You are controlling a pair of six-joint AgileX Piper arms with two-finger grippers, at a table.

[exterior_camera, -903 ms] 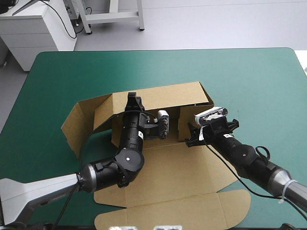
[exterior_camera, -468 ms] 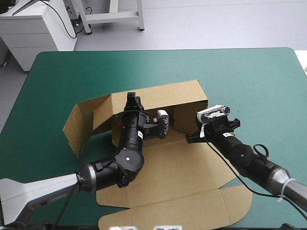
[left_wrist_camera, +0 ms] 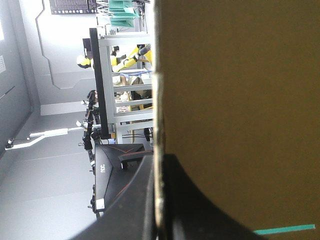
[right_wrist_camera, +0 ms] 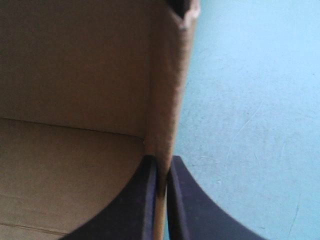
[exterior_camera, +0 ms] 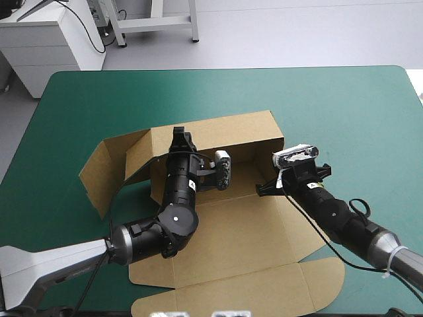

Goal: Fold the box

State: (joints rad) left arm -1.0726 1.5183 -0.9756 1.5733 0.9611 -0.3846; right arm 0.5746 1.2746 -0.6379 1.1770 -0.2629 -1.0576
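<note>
High view: the brown box sits mid-bench, back and side walls raised, lid flat toward me. I judge that uneven pulls could let the thin board slip out, buckle, or drop flat. My left gripper is clenched on the back wall's edge and my right gripper pinches the right wall, each with only board between its fingers.

I count one brown box on one table. I have two claws on it, the left claw and the right claw. Each has two black fingers, so four fingers in all. Between each claw's fingers one upright wall of board is pinched, which makes two walls gripped, one per claw.
</note>
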